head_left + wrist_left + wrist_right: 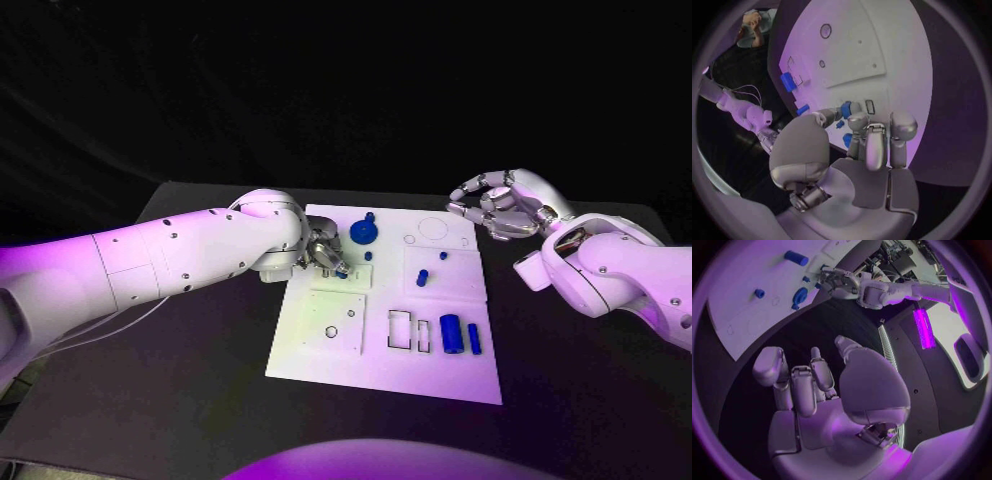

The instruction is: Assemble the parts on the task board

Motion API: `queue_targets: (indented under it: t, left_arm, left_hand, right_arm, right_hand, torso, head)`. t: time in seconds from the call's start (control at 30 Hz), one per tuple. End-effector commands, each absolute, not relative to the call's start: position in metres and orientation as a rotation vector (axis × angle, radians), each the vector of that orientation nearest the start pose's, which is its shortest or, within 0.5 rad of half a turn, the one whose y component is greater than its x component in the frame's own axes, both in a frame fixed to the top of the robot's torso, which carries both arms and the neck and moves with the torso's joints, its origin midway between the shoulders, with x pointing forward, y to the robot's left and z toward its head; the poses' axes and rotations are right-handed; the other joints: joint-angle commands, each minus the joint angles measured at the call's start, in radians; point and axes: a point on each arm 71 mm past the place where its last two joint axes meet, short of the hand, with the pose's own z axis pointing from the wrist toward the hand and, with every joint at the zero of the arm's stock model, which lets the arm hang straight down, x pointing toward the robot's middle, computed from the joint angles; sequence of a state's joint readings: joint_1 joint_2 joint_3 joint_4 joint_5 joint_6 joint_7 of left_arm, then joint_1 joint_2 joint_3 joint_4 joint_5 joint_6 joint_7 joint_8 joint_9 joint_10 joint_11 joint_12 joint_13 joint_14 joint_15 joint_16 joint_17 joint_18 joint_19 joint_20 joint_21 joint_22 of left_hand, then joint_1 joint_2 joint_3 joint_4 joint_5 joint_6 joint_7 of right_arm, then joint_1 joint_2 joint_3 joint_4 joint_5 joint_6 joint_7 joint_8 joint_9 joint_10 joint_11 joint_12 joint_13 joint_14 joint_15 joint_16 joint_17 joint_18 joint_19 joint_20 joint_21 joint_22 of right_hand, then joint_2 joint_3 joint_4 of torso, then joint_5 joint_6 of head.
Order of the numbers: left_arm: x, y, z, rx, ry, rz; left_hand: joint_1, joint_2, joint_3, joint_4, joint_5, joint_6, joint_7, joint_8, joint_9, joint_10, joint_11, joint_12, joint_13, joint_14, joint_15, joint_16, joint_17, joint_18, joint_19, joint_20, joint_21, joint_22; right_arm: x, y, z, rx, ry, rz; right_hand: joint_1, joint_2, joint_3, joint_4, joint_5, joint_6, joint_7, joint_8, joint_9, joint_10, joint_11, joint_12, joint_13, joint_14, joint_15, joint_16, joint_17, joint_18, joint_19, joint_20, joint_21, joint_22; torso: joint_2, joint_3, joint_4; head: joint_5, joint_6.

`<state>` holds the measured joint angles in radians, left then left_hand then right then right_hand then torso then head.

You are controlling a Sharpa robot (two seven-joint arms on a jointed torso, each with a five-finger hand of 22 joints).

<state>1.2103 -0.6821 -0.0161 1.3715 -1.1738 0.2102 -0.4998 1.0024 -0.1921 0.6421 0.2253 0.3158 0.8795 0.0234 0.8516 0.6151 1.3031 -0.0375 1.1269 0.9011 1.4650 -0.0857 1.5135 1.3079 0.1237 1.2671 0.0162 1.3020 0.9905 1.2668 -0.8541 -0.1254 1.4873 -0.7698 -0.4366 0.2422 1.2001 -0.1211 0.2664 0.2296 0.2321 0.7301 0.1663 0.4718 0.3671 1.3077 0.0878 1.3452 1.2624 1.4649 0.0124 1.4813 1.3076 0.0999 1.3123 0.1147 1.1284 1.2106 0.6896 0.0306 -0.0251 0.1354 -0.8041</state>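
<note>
We are working our left robot hand (320, 255) at the task board (325, 345) on the bench, fingers pinching a small blue part (846, 108) near the round blue part (364, 233). Our right robot hand (495, 205) is hovering beside the board, curled and holding nothing. Next, we judge, comes careful seating.

My head camera looks down over the task board (382, 375); both wrist cameras, behind my palms, share it

Left hand (320, 256) sits low over the task board's (325, 360) upper-left area, crowding the round blue part (364, 233) beside it. Right hand (495, 207) hangs off the board's far right corner, w/ bare black table (577, 370) below. Board's near-left portion is unobstructed; two blue cylinders (462, 336) lie near-right.
</note>
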Motion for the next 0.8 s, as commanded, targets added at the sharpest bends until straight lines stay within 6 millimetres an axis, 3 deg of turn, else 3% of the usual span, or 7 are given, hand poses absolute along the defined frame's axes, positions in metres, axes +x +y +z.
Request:
queue_targets:
  t: [0.03, 0.3, 0.8]
  left_arm:
    - [0.5037, 0.1772, -0.2261, -0.031, 2.341, -0.366]
    - [0.5042, 0.1781, -0.2266, -0.030, 2.345, -0.361]
    - [0.5054, 0.1799, -0.2271, -0.036, 2.345, -0.355]
  left_hand:
    - [-0.010, 0.002, -0.017, 0.008, -0.002, 0.001, 0.008, -0.007, -0.002, 0.003, 0.000, 0.006, 0.002, 0.076, -0.007, 0.004, 0.134, -0.010, 0.007, 0.003, -0.004, 0.000]
    - [-0.015, 0.005, -0.072, 0.049, -0.002, 0.007, 0.008, -0.009, -0.006, 0.005, 0.000, 0.011, 0.007, 0.077, -0.007, 0.007, 0.140, -0.010, 0.009, 0.003, -0.004, 0.001]
    - [-0.019, 0.009, -0.097, 0.064, -0.002, 0.011, 0.007, -0.009, -0.008, 0.009, -0.001, 0.016, 0.014, 0.078, -0.008, 0.010, 0.146, -0.011, 0.011, 0.003, -0.003, 0.005]
  right_arm:
    - [0.4928, -0.2169, -0.1732, 0.329, 1.564, 1.100]
    - [0.4928, -0.2171, -0.1735, 0.330, 1.565, 1.100]
    - [0.4928, -0.2176, -0.1741, 0.332, 1.565, 1.099]
  right_hand:
    - [-0.007, 0.001, 0.001, 0.006, 0.006, -0.005, 0.001, 0.007, 0.001, -0.005, -0.002, -0.004, 0.000, 0.049, -0.001, -0.004, 0.059, 0.006, -0.007, 0.001, -0.007, -0.001]
    - [-0.011, 0.002, -0.004, 0.014, 0.005, -0.007, 0.001, 0.010, 0.001, -0.006, -0.002, -0.004, -0.001, 0.049, -0.001, -0.004, 0.059, 0.006, -0.007, 0.001, -0.008, -0.002]
    - [-0.015, 0.003, -0.008, 0.022, 0.005, -0.009, 0.001, 0.013, 0.001, -0.006, -0.003, -0.004, -0.001, 0.049, -0.001, -0.004, 0.060, 0.006, -0.007, 0.001, -0.009, -0.002]
  torso:
    - [0.000, 0.0002, 0.0003]
    - [0.000, -0.0001, 0.0004]
    - [0.000, -0.0001, -0.0001]
  head:
    - [-0.001, -0.001]
    - [0.000, -0.002]
    - [0.000, -0.001]
